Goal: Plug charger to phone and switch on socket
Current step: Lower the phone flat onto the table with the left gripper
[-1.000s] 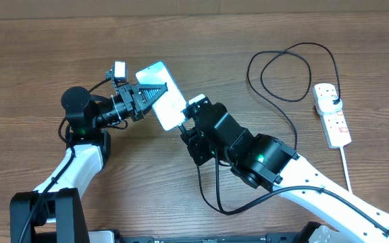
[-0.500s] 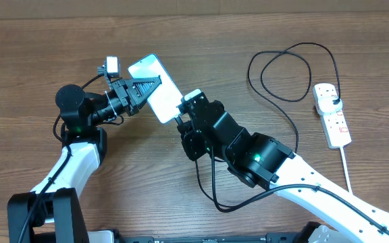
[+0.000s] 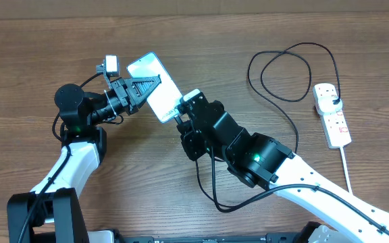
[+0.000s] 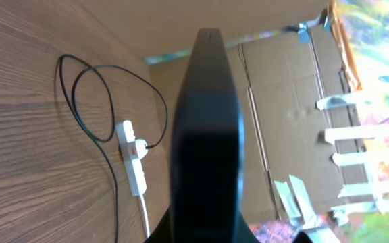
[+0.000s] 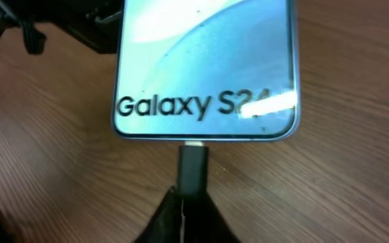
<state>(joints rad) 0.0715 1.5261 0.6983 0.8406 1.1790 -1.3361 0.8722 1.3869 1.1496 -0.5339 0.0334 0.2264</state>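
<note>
Since a second ago both arms have slid up and to the left over the surface (image 3: 46,54), carrying the phone with them. Over the last half second almost nothing shifts.

Nearest the robot, the right gripper (image 5: 183,209) is pinched tight on the charger's (image 3: 286,67) small black plug tip (image 5: 193,169). The tip's metal end meets the middle of the phone's (image 5: 204,61) bottom edge. A sliver of metal shows there, so I judge the plug is at the port but perhaps not fully home. Just beyond, the left gripper (image 3: 150,86) is clamped across the phone, screen facing up. Whether the phone rests on the surface I cannot tell.

The phone is stiff, slim and glass-smooth, so it is likely to slip or twist if pushed off-axis. A hold across its body toward the far end suits it, bracing it against the plug's push. The plug tip is rigid and best held by its flat sides just behind the metal. The thin cable is limp and will simply trail.

Farther off, the cable loops over the surface to the right and ends at the black plug in the white socket (image 3: 334,115), well apart from both arms. Its red-marked switches (image 3: 342,129) are not yet pressed by either arm. The strip looks light and may skid under a sideways push, so a press straight down seems wise.
</note>
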